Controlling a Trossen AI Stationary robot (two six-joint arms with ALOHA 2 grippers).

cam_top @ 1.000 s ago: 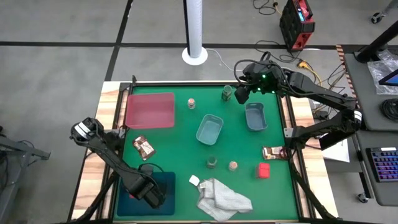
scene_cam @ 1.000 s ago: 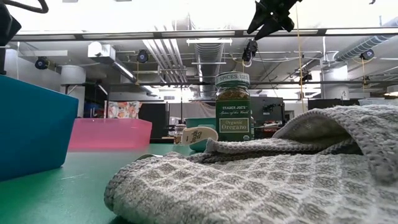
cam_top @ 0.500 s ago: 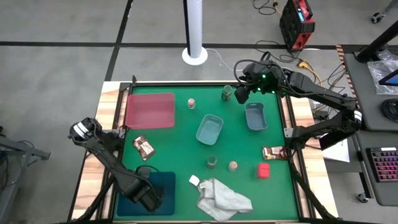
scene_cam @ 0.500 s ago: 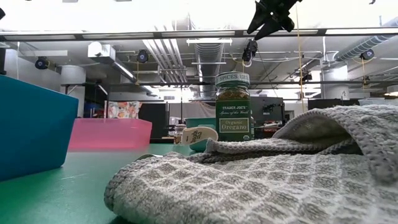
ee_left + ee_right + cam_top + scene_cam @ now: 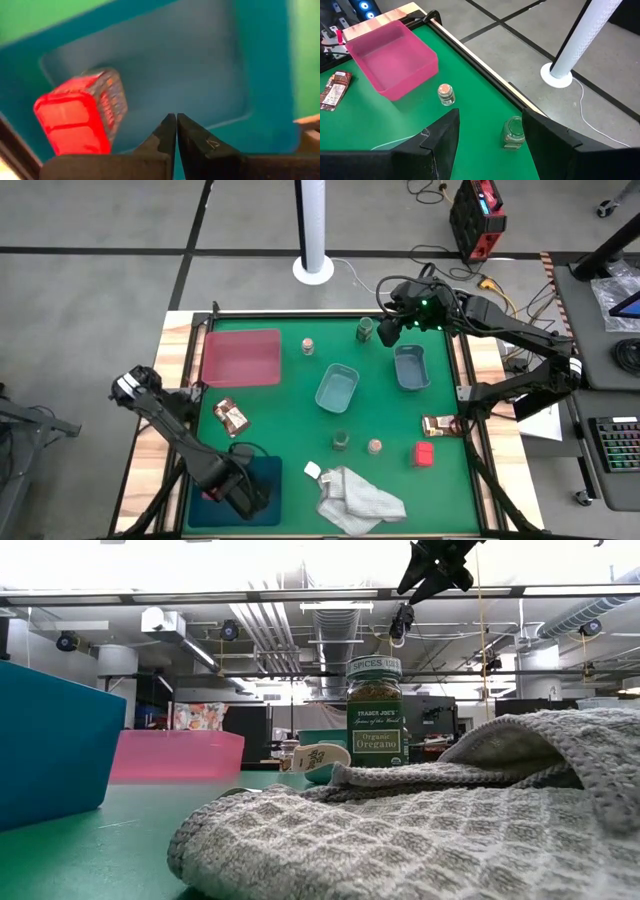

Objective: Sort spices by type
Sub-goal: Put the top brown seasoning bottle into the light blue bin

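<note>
Down at the near left corner of the green bench (image 5: 290, 420), the left pincer (image 5: 176, 131) hangs over the teal tray (image 5: 210, 60) with its fingers pressed together and empty; a glossy red block (image 5: 80, 117) lies apart from them on the tray's smooth floor; the right pincer (image 5: 490, 131) hovers with fingers apart, holding nothing, above a dark green little jar (image 5: 512, 133) near the far edge; a waffle-weave cloth (image 5: 430, 830) lies crumpled at the front.
</note>
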